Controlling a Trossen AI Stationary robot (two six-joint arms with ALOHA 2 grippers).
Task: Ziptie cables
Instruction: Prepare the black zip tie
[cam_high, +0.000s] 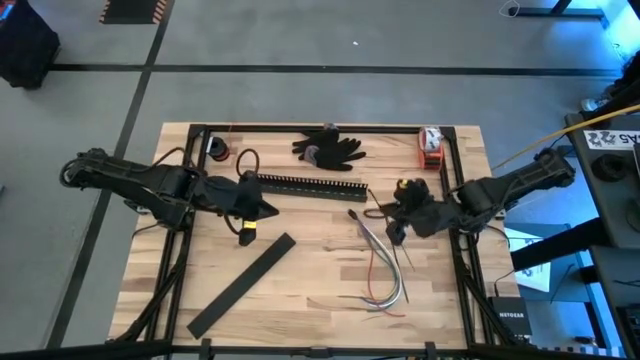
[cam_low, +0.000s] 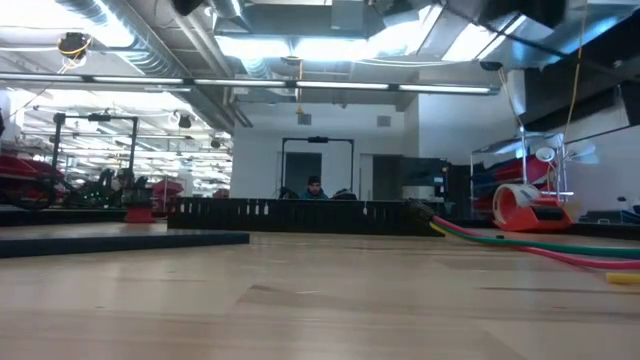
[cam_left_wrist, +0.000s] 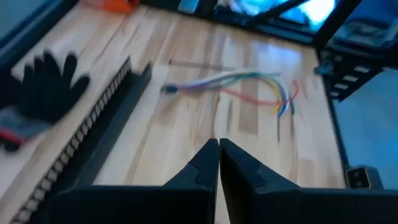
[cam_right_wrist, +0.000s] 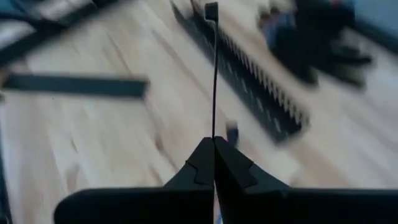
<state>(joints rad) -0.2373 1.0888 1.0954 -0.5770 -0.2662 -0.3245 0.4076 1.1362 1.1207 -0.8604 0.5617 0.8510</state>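
Observation:
The cables (cam_high: 380, 262), a loose bundle of thin grey, white and red wires, lie on the wooden table right of centre; they also show in the left wrist view (cam_left_wrist: 239, 84) and the low view (cam_low: 540, 243). My right gripper (cam_high: 394, 234) hangs above their far end, shut on the ziptie (cam_right_wrist: 214, 74), a thin dark strip. My left gripper (cam_high: 272, 210) is raised left of centre, near the comb-slotted bar, and is shut on nothing (cam_left_wrist: 219, 147). My right gripper pinches one end of the ziptie (cam_right_wrist: 213, 132) between its two shut fingers. The fingers slant down from the table's right side. The strip runs straight out past the fingertips, in line with them, and its small square head (cam_right_wrist: 211, 10) is free, clear of the table.
A long black comb-slotted bar (cam_high: 312, 185) lies across the table's middle, and a flat black strip (cam_high: 242, 284) lies slanted at the near left. Black gloves (cam_high: 328, 147) and a red tape dispenser (cam_high: 430, 148) sit along the far edge. Bare wood lies between strip and cables.

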